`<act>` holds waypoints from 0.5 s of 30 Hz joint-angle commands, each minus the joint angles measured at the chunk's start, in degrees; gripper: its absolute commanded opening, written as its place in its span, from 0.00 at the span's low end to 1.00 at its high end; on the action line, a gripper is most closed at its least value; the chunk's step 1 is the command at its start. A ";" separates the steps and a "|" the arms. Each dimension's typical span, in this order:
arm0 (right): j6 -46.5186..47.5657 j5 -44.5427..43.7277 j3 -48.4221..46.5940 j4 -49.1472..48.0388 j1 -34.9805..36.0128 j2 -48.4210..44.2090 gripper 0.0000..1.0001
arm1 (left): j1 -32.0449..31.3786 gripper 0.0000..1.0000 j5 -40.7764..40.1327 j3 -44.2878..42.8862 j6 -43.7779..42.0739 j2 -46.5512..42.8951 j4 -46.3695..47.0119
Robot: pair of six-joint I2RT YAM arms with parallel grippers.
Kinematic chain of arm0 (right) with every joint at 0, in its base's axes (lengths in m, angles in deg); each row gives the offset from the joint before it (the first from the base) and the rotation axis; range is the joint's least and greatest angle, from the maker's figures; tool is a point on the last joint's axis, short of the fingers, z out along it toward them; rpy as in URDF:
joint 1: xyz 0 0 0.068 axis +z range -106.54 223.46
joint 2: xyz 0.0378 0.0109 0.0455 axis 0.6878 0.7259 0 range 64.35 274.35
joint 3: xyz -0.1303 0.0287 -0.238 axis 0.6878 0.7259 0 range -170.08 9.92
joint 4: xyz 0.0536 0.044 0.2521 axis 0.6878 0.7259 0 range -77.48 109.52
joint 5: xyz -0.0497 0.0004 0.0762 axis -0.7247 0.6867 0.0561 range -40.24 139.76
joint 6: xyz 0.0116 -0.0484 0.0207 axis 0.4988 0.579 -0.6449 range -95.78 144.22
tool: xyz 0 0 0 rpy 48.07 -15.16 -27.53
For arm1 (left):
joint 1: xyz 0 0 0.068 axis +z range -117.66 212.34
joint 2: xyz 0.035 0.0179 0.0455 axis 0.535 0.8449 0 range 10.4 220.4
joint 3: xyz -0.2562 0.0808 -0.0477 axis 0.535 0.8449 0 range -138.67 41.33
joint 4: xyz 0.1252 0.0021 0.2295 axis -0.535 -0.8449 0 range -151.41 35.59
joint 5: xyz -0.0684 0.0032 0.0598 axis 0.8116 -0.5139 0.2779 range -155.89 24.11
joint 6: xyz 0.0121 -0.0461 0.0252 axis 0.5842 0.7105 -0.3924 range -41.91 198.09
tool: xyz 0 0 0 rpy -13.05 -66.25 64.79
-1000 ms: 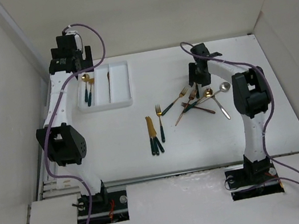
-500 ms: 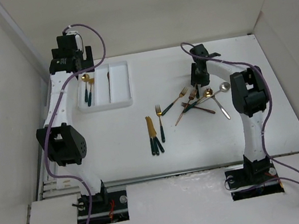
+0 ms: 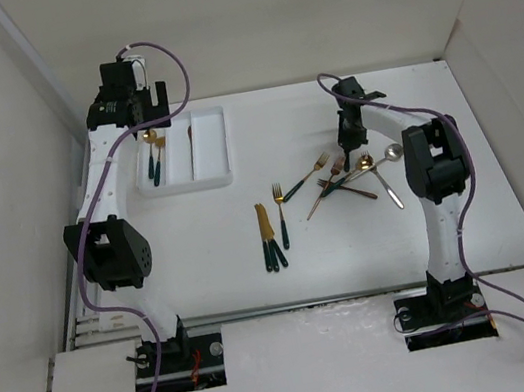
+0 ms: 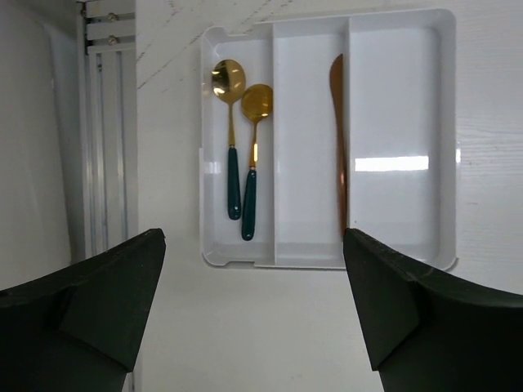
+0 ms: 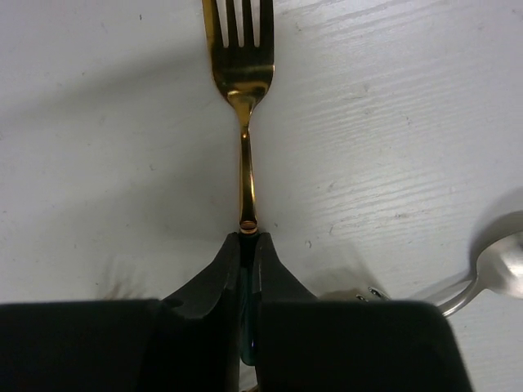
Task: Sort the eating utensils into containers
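Note:
The white three-compartment tray (image 4: 400, 122) (image 3: 213, 149) holds two gold spoons with green handles (image 4: 245, 155) in its left compartment and a copper knife (image 4: 338, 147) in the middle one. My left gripper (image 4: 253, 237) (image 3: 131, 95) hangs open above the tray's near end, holding nothing. On the right lies a heap of utensils (image 3: 346, 181). My right gripper (image 5: 249, 243) (image 3: 347, 143) is shut on the dark green handle of a gold fork (image 5: 243, 73), whose head points away over the table. Most of that handle is hidden between the fingers.
Three gold knives (image 3: 267, 236) and a gold fork (image 3: 281, 215) lie side by side mid-table. Another gold fork (image 3: 306, 176) lies left of the heap. A silver spoon (image 3: 387, 174) (image 5: 498, 269) lies at its right. White walls enclose the table.
My right gripper has closed on the fork's handle in the heap. My left gripper has shifted slightly over the tray's far-left end, jaws a little narrower.

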 commanded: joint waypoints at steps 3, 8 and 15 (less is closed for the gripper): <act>-0.45 -8.29 -0.57 -1.14 -0.10 -2.16 0.00 | -0.65 0.86 15.00 -1.63 -2.33 -0.82 -0.90; 1.39 -17.51 -1.18 -4.72 -0.10 -9.61 0.00 | -2.49 0.85 32.91 -1.63 -3.56 -0.82 -2.05; 2.01 -22.20 4.26 -15.35 5.43 -22.27 0.00 | -7.06 0.85 43.23 -1.63 -6.98 -0.82 -5.03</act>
